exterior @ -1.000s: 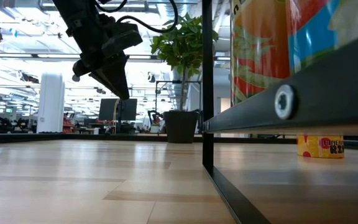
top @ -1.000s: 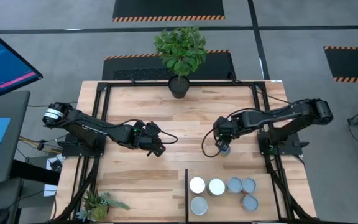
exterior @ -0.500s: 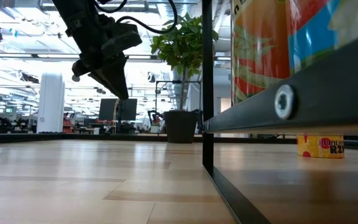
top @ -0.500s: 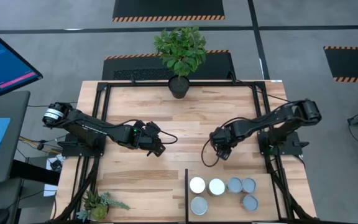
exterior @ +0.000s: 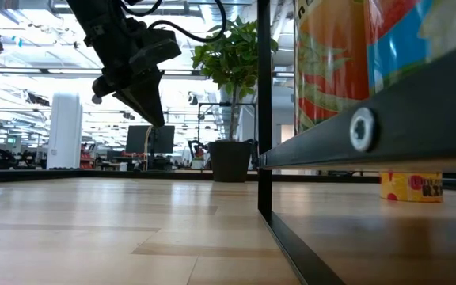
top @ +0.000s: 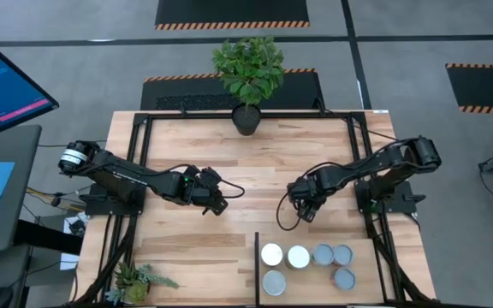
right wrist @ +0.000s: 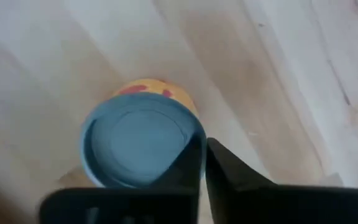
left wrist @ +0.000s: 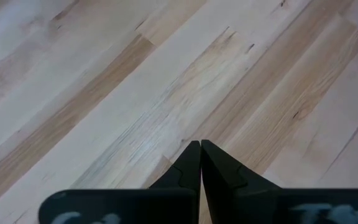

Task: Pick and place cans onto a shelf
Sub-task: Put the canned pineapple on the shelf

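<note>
Change: right claw (top: 306, 211) now lowered onto the can (right wrist: 143, 138), fingers closing on its rim.
Can: standing on counter (top: 255, 171) just under right claw.
Left claw (top: 218, 205): clenched, empty, hanging above counter.

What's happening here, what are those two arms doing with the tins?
Two robot arms are putting cans onto a shelf at the table's near edge; six cans stand on it already. The right end effector hangs just over another can, blue-topped, standing on the table, and its fingers are closing on the can's rim to grip it. The left end effector waits shut above bare wood, holding nothing.
</note>
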You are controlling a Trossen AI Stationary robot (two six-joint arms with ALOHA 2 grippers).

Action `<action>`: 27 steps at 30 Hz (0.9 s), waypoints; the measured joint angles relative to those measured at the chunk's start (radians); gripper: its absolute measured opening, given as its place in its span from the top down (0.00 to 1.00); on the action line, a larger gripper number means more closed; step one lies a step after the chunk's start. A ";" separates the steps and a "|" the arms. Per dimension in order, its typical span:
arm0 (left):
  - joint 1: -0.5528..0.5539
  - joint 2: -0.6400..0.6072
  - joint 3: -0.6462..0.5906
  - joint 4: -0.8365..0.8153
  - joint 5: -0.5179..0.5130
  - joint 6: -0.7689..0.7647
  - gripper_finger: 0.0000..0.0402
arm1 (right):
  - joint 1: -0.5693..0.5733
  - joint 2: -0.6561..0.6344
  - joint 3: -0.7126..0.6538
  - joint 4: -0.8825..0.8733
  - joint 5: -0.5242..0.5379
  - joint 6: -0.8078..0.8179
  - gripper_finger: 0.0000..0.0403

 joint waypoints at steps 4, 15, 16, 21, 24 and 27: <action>0.000 0.000 0.000 0.000 -0.001 0.008 1.00 | 0.008 -0.073 0.030 -0.049 -0.006 0.030 0.97; 0.000 0.000 0.000 0.000 -0.007 0.009 1.00 | 0.246 -0.365 0.177 -0.484 0.051 0.311 0.99; 0.000 0.000 0.000 0.000 -0.007 0.010 1.00 | 0.283 -0.387 0.183 -0.518 0.051 0.353 0.99; 0.000 0.000 0.000 0.000 -0.011 0.035 1.00 | 0.479 -0.464 0.184 -0.621 -0.010 0.473 0.99; 0.000 0.000 0.000 0.000 -0.022 0.035 1.00 | 0.596 -0.478 0.184 -0.637 -0.033 0.489 0.99; 0.000 0.000 0.000 0.000 -0.026 0.035 1.00 | 0.693 -0.474 0.184 -0.641 -0.040 0.485 0.99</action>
